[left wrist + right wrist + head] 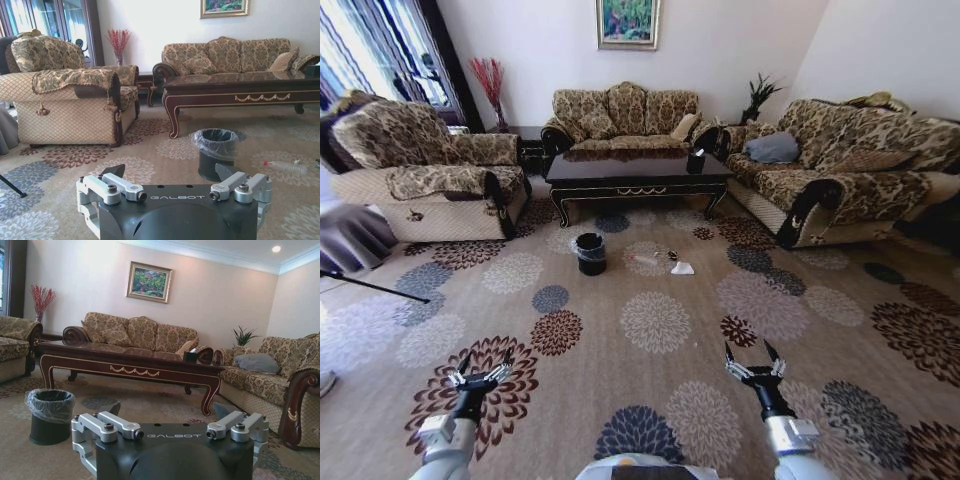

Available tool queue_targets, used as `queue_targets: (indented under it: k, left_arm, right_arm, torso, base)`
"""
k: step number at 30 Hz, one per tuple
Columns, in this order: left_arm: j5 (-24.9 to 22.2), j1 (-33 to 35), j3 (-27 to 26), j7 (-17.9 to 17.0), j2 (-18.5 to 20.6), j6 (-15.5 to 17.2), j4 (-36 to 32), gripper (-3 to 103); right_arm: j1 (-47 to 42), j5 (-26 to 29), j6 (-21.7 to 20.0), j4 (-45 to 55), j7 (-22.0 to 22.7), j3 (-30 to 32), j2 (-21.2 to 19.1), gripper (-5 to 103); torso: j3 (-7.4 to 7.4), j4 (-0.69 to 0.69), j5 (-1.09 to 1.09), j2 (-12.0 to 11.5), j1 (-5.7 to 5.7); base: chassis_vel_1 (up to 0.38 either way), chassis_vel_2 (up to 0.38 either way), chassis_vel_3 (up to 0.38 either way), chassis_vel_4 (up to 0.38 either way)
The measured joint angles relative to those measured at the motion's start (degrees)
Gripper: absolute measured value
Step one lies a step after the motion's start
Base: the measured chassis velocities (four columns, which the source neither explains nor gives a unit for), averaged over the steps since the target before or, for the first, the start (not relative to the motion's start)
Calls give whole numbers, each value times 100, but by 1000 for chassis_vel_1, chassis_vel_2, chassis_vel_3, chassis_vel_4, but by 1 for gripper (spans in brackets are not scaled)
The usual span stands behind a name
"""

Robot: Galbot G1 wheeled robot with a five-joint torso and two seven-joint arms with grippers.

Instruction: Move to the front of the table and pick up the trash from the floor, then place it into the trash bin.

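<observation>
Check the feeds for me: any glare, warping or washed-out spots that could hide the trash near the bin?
Head view: walls bow at the edges, window blown out, but the bottle and paper scrap beside the bin read clearly. Left wrist view: bright window, bottle faint against carpet. Right wrist view: evenly lit, tabletop glossy.

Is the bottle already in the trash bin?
No. In the head view the bottle lies on the floor beside the trash bin, in front of the table.
</observation>
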Motion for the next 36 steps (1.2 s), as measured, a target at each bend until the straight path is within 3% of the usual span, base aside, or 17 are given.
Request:
queue_targets:
  k: [21, 36]
  left_arm:
    - [-72, -222, 98, 10, -87, 175, 169, 100]
    - [23, -331, 139, 12, -89, 125, 328, 100]
  right_arm:
    - [138, 132, -3, -134, -95, -6, -76, 100]
    - [197, 91, 28, -331, -113, -68, -50, 100]
  torso:
    - [-314, 0, 1, -520, -208]
    - [-501, -1, 0, -850, -350]
  base:
    - [0, 0, 0, 0]
    - [0, 0, 0, 0]
